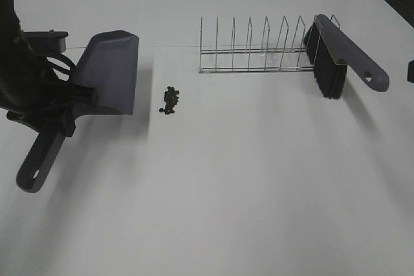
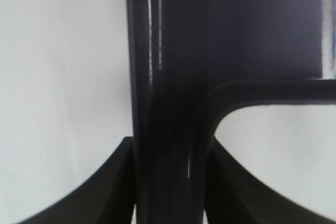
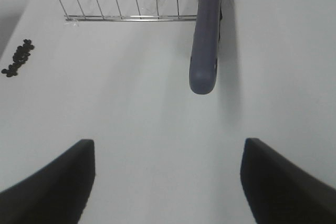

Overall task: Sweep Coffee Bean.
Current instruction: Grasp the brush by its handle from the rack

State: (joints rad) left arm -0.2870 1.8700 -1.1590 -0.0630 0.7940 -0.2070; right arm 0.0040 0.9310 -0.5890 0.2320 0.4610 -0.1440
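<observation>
While left gripper (image 2: pixel 170 187) clamps dustpan (image 1: pixel 110 72), right gripper (image 3: pixel 168 182) hovers, jaws spread.

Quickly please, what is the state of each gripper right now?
Left gripper: closed on the dustpan.
Right gripper: open, holding nothing.

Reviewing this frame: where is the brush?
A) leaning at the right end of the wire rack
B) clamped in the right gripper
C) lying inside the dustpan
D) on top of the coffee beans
A: the brush leans at the right end of the wire rack with its handle sticking out. The right gripper is open and empty short of it, and the left gripper grips only the dustpan.
</observation>
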